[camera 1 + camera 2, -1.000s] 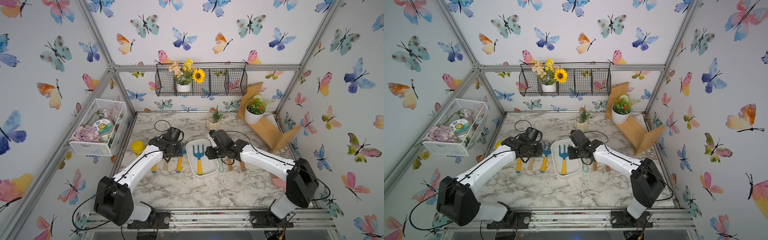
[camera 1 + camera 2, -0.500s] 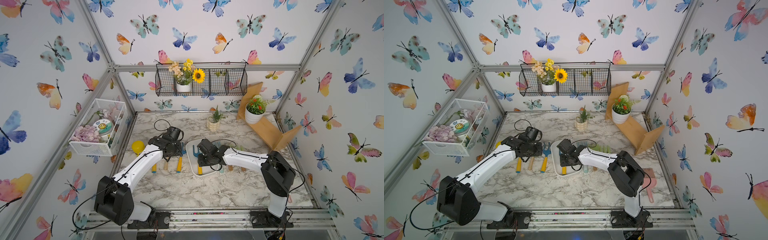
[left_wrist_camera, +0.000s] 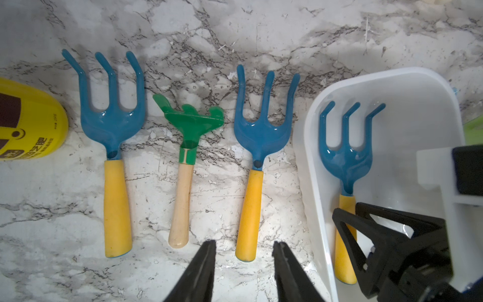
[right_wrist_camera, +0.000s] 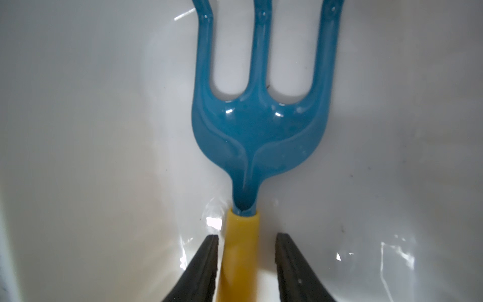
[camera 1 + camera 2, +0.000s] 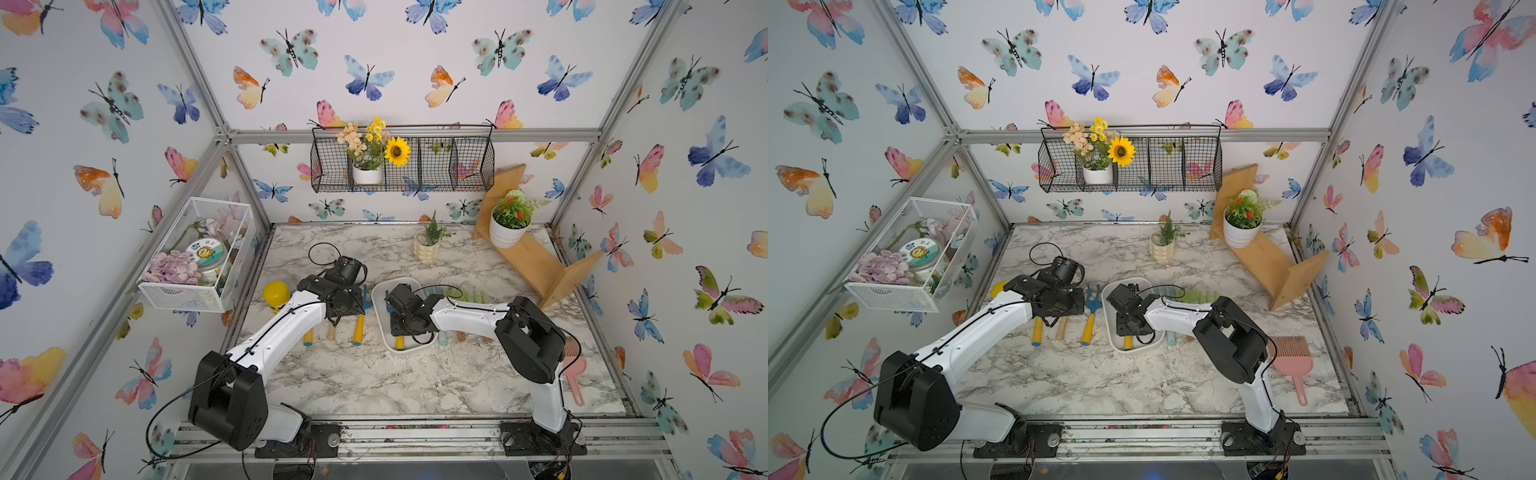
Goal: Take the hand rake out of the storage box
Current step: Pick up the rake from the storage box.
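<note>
The hand rake (image 4: 258,130) has a blue three-pronged head and a yellow handle. It lies flat inside the white storage box (image 5: 380,299), which both top views show at mid-table (image 5: 1109,328). My right gripper (image 4: 247,236) reaches down into the box, open, one finger on each side of the yellow handle just below the head. A narrow gap shows on either side. In the left wrist view the rake (image 3: 346,157) lies along the box wall (image 3: 418,109). My left gripper (image 3: 244,242) hangs open and empty above the table, left of the box.
Left of the box lie two blue rakes (image 3: 261,130) (image 3: 112,117), a small green rake (image 3: 190,123) and a yellow can (image 5: 276,295). Green tools (image 5: 469,296) lie right of the box, a pink brush (image 5: 1293,361) further right. A wooden shelf (image 5: 536,266) and a small pot (image 5: 427,249) stand behind.
My right arm has swung left over the storage box and lowered its gripper around the rake's handle, jaws narrowing slightly. The left arm has stayed still.
</note>
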Tool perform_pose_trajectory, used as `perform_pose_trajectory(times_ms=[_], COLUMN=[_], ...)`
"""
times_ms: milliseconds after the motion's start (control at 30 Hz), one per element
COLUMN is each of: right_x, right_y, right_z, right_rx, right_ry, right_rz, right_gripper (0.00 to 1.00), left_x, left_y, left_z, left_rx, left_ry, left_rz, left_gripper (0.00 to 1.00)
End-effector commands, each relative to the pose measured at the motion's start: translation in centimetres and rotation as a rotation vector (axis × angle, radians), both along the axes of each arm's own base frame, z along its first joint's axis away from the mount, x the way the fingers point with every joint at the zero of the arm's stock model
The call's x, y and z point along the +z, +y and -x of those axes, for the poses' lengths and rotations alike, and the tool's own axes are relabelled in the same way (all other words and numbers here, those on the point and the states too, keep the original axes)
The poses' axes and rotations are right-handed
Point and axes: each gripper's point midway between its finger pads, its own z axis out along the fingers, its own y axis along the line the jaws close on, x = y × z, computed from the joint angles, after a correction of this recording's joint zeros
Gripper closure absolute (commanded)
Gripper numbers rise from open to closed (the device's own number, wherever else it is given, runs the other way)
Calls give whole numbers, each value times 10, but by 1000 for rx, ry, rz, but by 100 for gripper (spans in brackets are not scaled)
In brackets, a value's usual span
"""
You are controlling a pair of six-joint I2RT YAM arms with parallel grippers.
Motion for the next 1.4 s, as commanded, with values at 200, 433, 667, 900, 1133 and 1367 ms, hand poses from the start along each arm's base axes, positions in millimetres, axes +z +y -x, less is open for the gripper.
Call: perform_pose_trajectory(times_ms=[200, 433, 667, 900, 1133, 1367], right_x=[-6, 20, 58, 97, 121, 125], right_y=[-6, 1, 6, -12, -68, -152], right_z=[-4, -7, -11, -15, -41, -63], right_rx=[-62, -82, -67, -26, 43, -10], right_ry=[-13, -42, -95, -180, -204, -164], right_rz=[39, -37, -97, -68, 23, 79], right_gripper=[72, 82, 89, 92, 92, 94], left_x=[7, 10, 13, 15, 18, 18], left_y=[1, -1, -1, -2, -3, -2], left_z=[1, -2, -5, -8, -8, -8], left_rx=[3, 2, 2, 0, -7, -7], left_ry=[-16, -20, -26, -30, -36, -39], left_rz=[22, 23, 24, 22, 20, 25], left_gripper=[58, 58, 58, 58, 58, 58])
